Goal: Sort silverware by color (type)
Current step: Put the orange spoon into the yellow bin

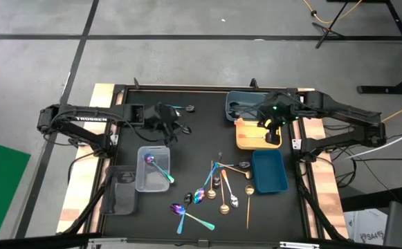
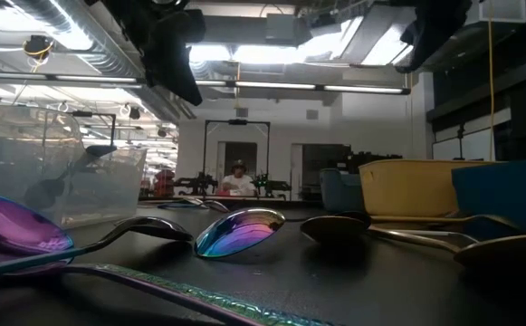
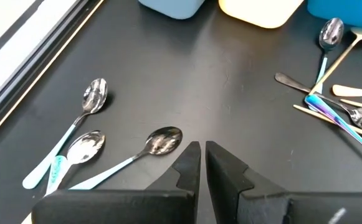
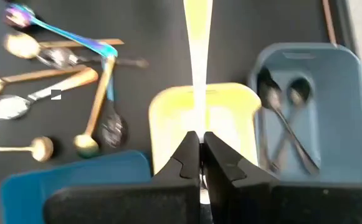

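Several spoons (image 1: 218,188) in gold, silver, purple and teal lie loose on the black mat at the table's near middle. Three silver-bowled, pale-teal-handled spoons (image 3: 93,98) lie flat near the far left, just ahead of my left gripper (image 3: 203,155), which hangs shut above the mat with nothing in it. My right gripper (image 4: 199,146) hovers over the yellow tray (image 1: 250,138), shut on a pale gold spoon (image 4: 198,56). A purple spoon (image 1: 149,160) lies in the clear tray (image 1: 142,181). Three dark spoons (image 4: 280,118) lie in the grey-blue tray (image 1: 241,104). My right gripper pinches the narrow neck (image 4: 197,123) of the pale gold spoon between its two fingertips. The fingers slant down from above, and the spoon runs straight on beyond them, widening away from the gripper, over the yellow tray. Blur hides its far end and whether it touches the tray.
A blue tray (image 1: 268,171) sits just nearer than the yellow one. A dark grey tray (image 1: 122,192) stands left of the clear tray. Bare black mat lies between the left gripper and the spoon pile. A raised rim and wooden boards border the mat.
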